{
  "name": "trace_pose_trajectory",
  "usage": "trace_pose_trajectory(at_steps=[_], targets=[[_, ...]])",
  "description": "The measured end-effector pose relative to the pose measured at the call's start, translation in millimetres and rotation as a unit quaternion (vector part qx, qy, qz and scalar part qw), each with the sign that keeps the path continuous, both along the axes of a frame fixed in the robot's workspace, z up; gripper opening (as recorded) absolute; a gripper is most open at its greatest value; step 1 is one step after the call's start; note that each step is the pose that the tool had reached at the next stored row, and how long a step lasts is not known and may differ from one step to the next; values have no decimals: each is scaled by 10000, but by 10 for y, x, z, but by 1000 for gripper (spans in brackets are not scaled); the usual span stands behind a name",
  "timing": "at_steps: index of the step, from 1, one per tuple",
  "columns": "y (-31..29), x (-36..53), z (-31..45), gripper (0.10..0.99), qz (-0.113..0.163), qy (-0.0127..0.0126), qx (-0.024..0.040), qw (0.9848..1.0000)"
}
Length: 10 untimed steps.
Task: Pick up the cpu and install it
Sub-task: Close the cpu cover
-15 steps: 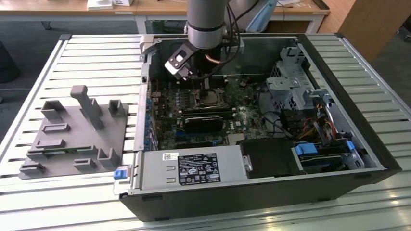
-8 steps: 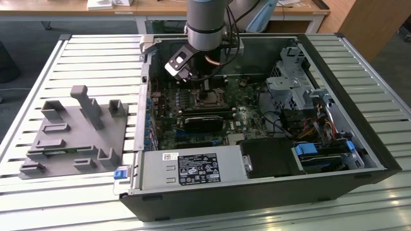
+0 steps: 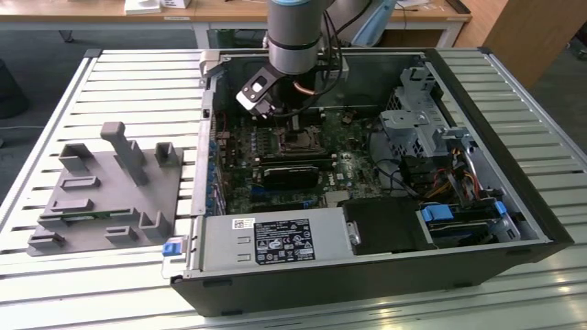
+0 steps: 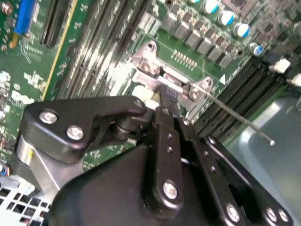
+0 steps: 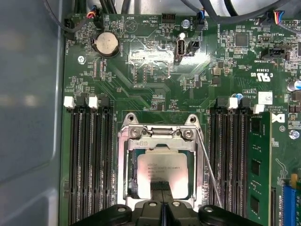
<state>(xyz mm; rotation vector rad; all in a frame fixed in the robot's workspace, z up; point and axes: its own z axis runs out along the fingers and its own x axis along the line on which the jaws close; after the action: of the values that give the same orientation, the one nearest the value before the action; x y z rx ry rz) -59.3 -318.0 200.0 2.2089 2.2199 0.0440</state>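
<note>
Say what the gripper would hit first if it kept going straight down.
Most likely the cpu lying in the socket; the gripper is right above it, though how close they are is unclear.

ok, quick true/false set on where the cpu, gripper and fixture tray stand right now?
1. The cpu lies in the motherboard's socket, inside its metal frame. True.
2. The gripper is over the grey fixture tray. False: in the exterior view it is down inside the computer case, over the socket; the tray sits outside the case, to the exterior view's left.
3. In the first wrist view, the gripper's fingertips are at one edge of the cpu. True.
4. The memory slots beside the socket are all filled. False: several stand empty.
5. The computer case stands upright with its side panel closed. False: it lies open on the slatted table.
</note>
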Motion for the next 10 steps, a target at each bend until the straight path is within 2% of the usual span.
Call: trace_pose_trajectory(at_steps=[5,7,10], targets=[[1,64,1,106,1,-4,12,10000],[1,63,61,106,0,-3,11,10000],[2,84,74,106,1,-2,12,10000]])
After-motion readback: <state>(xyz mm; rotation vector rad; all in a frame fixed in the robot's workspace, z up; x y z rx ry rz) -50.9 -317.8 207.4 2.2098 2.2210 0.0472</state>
